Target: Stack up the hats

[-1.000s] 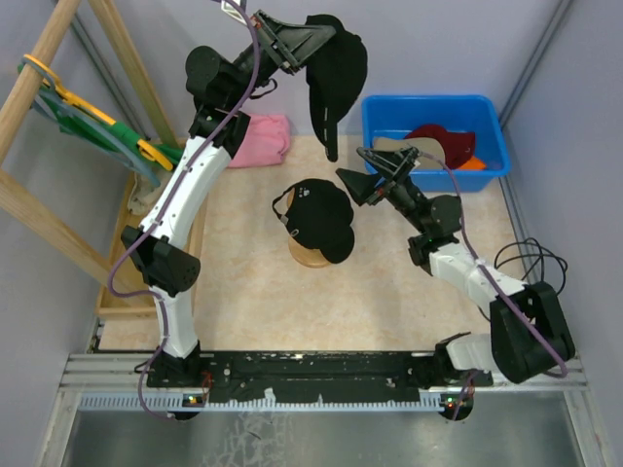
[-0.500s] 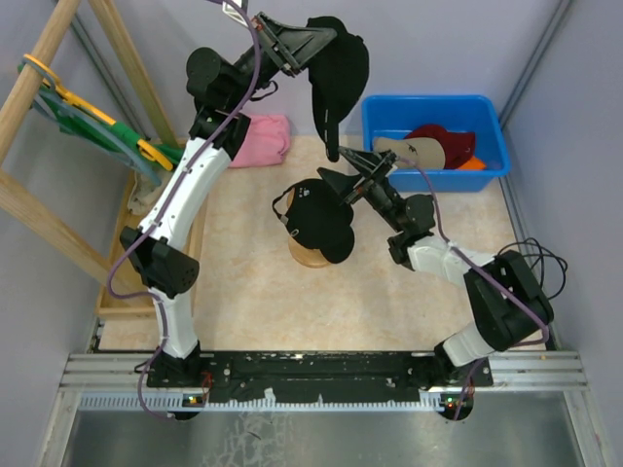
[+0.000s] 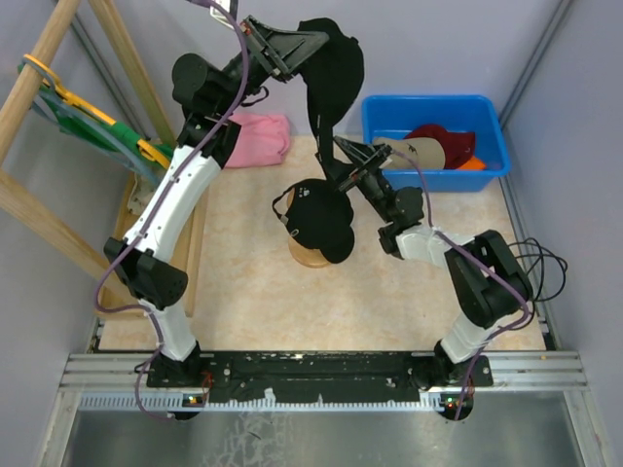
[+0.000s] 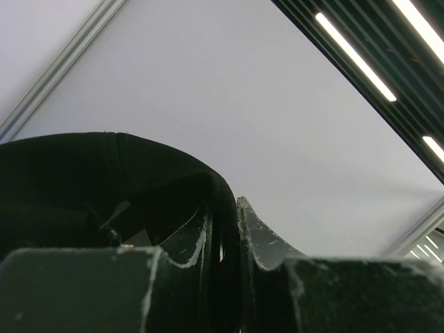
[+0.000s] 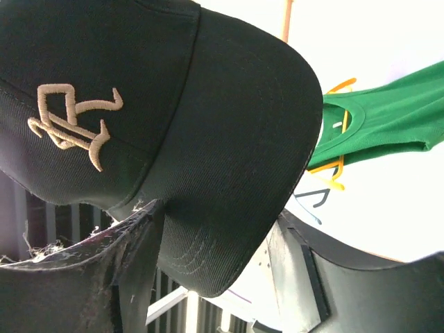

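Observation:
My left gripper [image 3: 313,41] is raised high at the back and shut on the rim of a black baseball cap [image 3: 333,78], which hangs down from it. The left wrist view shows that black fabric [image 4: 104,180] pinched between the fingers [image 4: 232,222]. My right gripper [image 3: 341,148] is open at the cap's lower end. In the right wrist view the cap's brim [image 5: 236,180], below a tan logo, lies between the spread jaws [image 5: 222,263]. A second black cap [image 3: 316,216] sits on a wooden stand [image 3: 311,258]. A dark red hat [image 3: 443,139], a tan cap [image 3: 414,151] and an orange hat [image 3: 472,163] lie in the blue bin [image 3: 433,105].
A pink folded cloth [image 3: 261,136] lies at the back left. A green garment on a yellow hanger [image 3: 88,117] hangs from a wooden rack [image 3: 39,209] on the left, and also shows in the right wrist view [image 5: 388,125]. Grey walls enclose the table.
My right arm has swung left and slightly down from near the bin until its open jaws stand round the hanging cap's brim. My left arm has shifted slightly left with the cap.

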Controlling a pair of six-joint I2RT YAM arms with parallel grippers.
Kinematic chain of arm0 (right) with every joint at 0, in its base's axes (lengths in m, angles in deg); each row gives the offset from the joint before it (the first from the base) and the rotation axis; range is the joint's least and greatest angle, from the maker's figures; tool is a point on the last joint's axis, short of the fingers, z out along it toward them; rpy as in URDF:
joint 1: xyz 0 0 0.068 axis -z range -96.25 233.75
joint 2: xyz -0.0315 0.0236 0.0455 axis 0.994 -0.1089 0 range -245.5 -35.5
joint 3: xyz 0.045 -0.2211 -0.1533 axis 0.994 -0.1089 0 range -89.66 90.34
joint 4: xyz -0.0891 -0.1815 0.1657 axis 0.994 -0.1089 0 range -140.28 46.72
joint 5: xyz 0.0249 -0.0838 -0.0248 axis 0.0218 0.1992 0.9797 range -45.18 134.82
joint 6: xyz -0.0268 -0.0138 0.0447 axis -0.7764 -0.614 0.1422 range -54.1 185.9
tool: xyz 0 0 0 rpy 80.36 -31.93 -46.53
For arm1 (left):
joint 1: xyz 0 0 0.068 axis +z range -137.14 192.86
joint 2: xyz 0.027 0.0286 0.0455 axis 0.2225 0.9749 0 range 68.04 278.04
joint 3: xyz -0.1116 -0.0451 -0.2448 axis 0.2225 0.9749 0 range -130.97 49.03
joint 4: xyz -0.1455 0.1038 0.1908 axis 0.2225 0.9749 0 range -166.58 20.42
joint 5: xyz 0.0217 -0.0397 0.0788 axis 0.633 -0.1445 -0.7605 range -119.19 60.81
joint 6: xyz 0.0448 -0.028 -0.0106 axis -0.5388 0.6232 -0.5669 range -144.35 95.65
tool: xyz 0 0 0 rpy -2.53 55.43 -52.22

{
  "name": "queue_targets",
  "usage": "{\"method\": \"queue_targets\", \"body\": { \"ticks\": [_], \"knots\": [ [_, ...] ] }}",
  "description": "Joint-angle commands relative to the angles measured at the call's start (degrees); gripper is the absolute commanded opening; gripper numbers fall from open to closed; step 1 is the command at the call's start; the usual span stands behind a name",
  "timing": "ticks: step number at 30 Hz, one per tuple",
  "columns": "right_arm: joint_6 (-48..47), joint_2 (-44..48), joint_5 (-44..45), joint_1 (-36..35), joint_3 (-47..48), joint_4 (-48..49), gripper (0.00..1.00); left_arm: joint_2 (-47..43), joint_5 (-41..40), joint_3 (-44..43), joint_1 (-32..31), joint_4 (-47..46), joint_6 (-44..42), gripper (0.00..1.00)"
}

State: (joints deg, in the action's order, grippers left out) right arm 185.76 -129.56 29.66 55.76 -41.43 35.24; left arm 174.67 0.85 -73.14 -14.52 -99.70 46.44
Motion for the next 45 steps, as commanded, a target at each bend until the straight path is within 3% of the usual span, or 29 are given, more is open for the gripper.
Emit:
{"method": "queue_targets", "body": {
  "ticks": [1,8,16,20,23,29,34,39,45],
  "knots": [
    [12.88,-1.65,2.66,-0.31,3.40,5.96,0.57,-5.22,-0.18,3.73,-0.45,-3.57,0.25,0.00],
    [12.92,-3.16,2.35,0.63,4.18,6.96,0.45,-9.31,-0.39,10.54,-0.49,-5.22,0.27,0.00],
    [12.18,1.87,-0.44,4.86,1.70,7.01,0.01,-14.85,-2.17,22.43,0.01,-7.42,-2.08,0.00],
    [9.96,8.66,-6.62,11.39,-1.63,3.77,0.00,-17.56,-2.64,28.12,1.47,-7.36,-3.68,0.00],
    [9.03,14.08,-13.07,18.45,-4.60,0.76,0.00,-20.52,-3.15,32.46,3.10,-6.42,-5.77,0.06],
    [9.86,19.34,-24.17,28.45,-6.21,-1.27,0.00,-27.88,-4.97,44.08,7.76,-4.11,-6.57,0.44],
    [9.09,19.92,-32.10,30.59,-6.07,-1.99,0.00,-32.07,-4.19,50.88,8.92,6.29,-10.18,0.60],
    [6.46,21.11,-34.68,30.51,-8.33,-3.98,0.00,-36.44,-9.10,54.54,9.17,21.63,-17.19,0.67],
    [7.08,19.56,-35.13,30.54,-7.28,-1.21,0.00,-37.49,-7.30,61.31,9.78,25.75,-18.16,0.68]
  ]
}}
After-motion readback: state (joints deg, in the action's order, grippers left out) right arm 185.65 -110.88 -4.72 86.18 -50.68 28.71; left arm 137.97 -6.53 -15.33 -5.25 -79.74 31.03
